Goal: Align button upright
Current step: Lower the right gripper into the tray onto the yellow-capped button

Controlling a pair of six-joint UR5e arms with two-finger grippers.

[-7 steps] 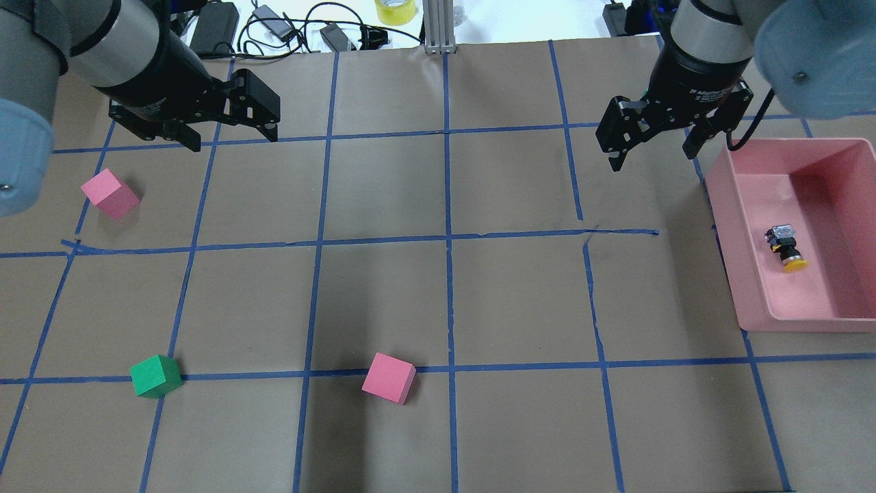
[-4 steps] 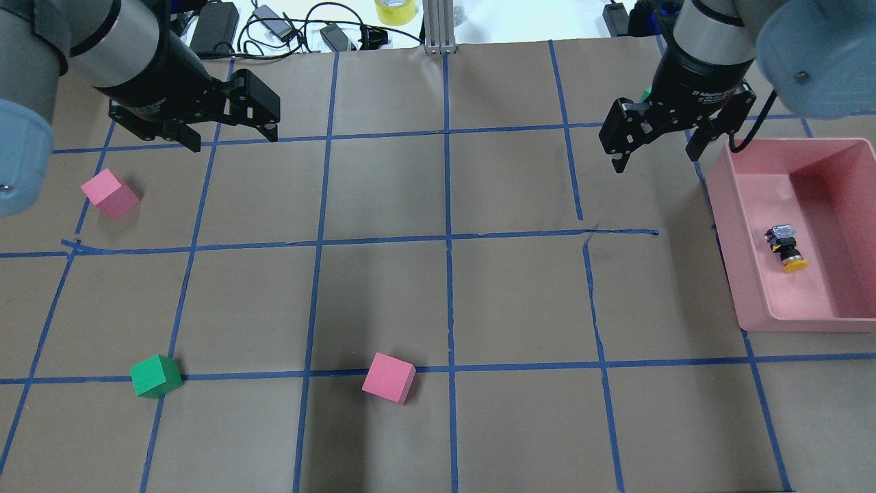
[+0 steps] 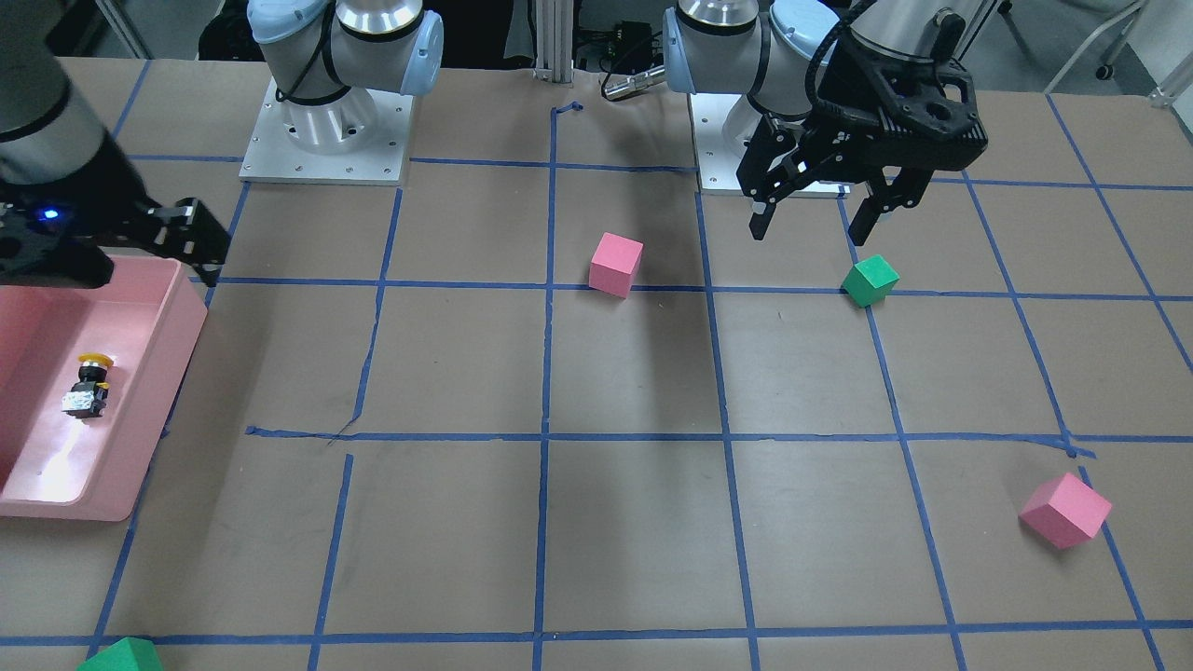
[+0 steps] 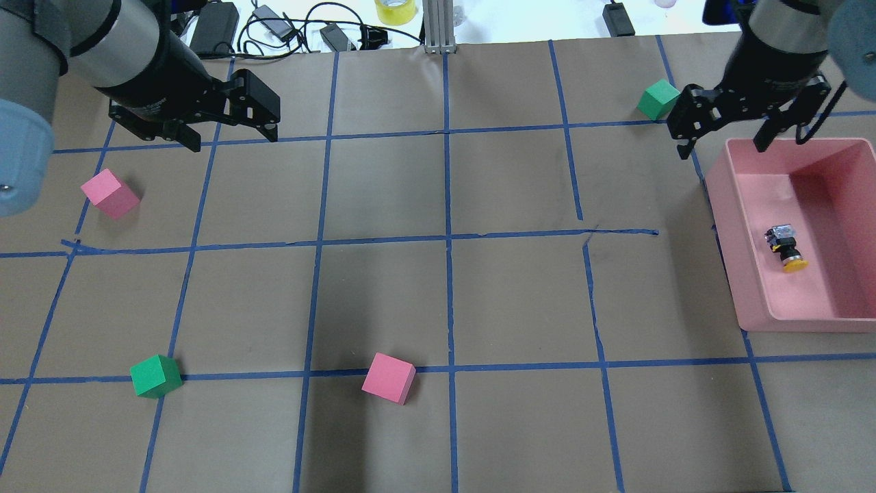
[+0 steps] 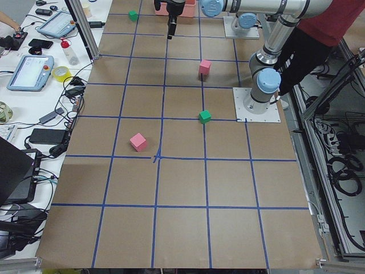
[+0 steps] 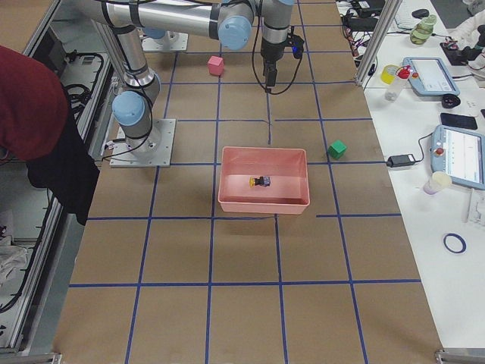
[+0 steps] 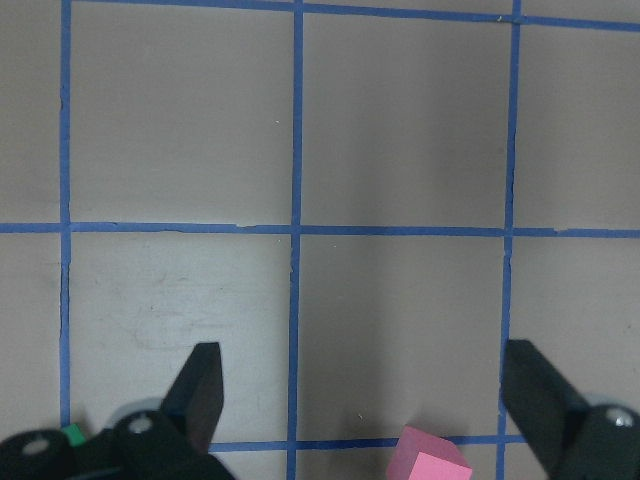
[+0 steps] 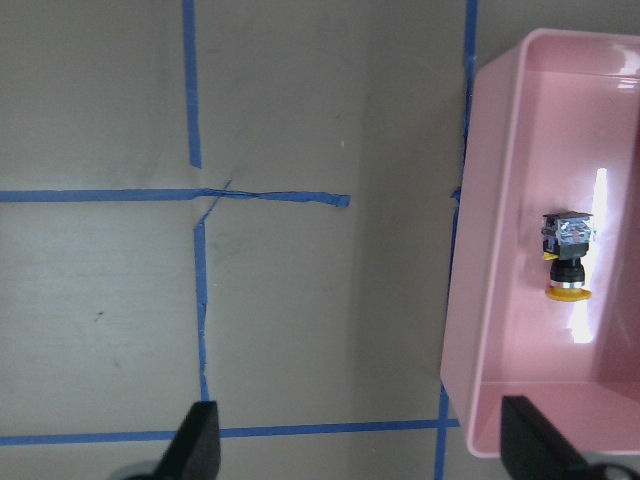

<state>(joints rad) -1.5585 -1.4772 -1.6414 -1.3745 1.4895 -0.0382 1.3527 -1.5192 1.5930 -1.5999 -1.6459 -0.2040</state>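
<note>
The button lies on its side in the pink bin at the table's right, yellow cap toward the robot and silvery base away. It also shows in the front view and the right wrist view. My right gripper is open and empty, raised over the bin's far left corner, apart from the button. My left gripper is open and empty above the table's far left; it also shows in the front view.
Two pink cubes and two green cubes sit on the brown taped table. Cables and a yellow tape roll lie beyond the far edge.
My right gripper has moved right to the bin's far left corner, uncovering the far green cube. The left arm and the button have not moved.
</note>
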